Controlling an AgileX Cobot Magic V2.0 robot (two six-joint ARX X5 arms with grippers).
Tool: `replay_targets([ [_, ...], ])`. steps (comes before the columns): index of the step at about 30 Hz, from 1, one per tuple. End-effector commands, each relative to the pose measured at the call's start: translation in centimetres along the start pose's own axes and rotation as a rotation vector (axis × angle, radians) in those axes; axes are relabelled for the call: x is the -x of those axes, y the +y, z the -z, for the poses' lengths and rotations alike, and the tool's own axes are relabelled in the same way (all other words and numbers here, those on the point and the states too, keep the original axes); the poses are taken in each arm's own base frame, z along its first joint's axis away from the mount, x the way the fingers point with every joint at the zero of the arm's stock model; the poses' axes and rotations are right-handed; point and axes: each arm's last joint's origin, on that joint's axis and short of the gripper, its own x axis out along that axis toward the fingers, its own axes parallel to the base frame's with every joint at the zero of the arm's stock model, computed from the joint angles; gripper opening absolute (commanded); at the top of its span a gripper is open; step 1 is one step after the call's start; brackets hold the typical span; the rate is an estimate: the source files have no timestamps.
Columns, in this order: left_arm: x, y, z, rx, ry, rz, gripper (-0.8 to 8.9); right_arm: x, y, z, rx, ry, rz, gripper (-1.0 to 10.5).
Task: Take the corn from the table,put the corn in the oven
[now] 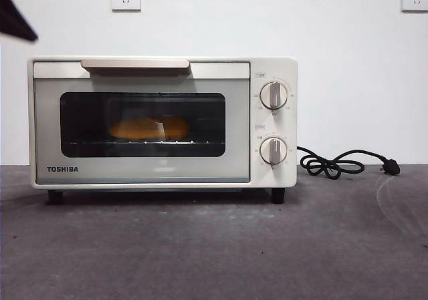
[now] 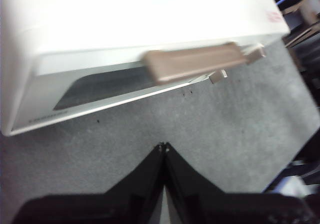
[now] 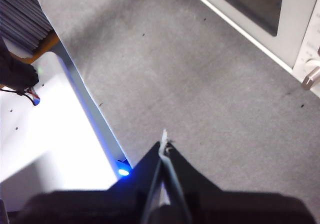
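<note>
The corn [image 1: 148, 127] lies on the rack inside the cream-white TOSHIBA oven [image 1: 162, 121], seen dimly through the dark glass of the closed door. The door's long handle [image 2: 195, 62] shows from above in the left wrist view. My left gripper [image 2: 163, 146] hovers shut and holding nothing above the table in front of the oven door. My right gripper [image 3: 164, 145] is shut too, over the table [image 3: 200, 84] off the oven's knob side. In the front view both arms show only as black tips at the top corners.
A black cord [image 1: 338, 164] with its plug lies on the table to the right of the oven. Two round knobs [image 1: 273, 95] sit on the oven's right panel. A white base with a blue light [image 3: 122, 172] borders the table by the right gripper.
</note>
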Motion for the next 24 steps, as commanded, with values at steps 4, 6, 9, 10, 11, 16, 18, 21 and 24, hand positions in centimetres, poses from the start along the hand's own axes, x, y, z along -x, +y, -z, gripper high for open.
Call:
replay_targets([
  [4, 2.9, -4.9, 1.8, -0.116, -0.059, -0.072, -0.07, -0.2, -0.2, -0.2, 0.004, -0.012, 0.004, -0.1],
  [6, 3.7, -6.2, 2.8, -0.137, -0.052, -0.056, -0.07, -0.2, -0.2, -0.3, 0.009, -0.020, 0.013, 0.0],
  [9, 4.6, -7.5, 3.9, -0.170, -0.045, -0.027, -0.07, -0.2, -0.3, -0.4, 0.019, -0.030, 0.026, 0.0],
  [10, 4.9, -7.9, 4.3, -0.175, -0.050, -0.024, -0.07, -0.1, -0.3, -0.5, 0.023, -0.036, 0.031, 0.0],
  [11, 5.3, -8.2, 4.6, -0.175, -0.060, -0.032, -0.07, -0.1, -0.4, -0.5, 0.026, -0.039, 0.039, 0.0],
  [16, 6.4, -9.0, 5.3, -0.192, -0.114, -0.094, -0.07, -0.1, -0.5, -0.7, 0.035, -0.044, 0.086, 0.0],
  [18, 6.6, -9.0, 5.5, -0.194, -0.118, -0.096, -0.07, -0.1, -0.6, -0.7, 0.036, -0.042, 0.098, 0.0],
  [21, 6.6, -9.0, 5.5, -0.194, -0.118, -0.096, -0.06, -0.1, -0.6, -0.7, 0.033, -0.037, 0.107, 0.0],
  [24, 6.4, -8.9, 5.4, -0.162, -0.104, -0.091, -0.04, -0.1, -0.6, -0.7, 0.033, -0.037, 0.107, 0.0],
])
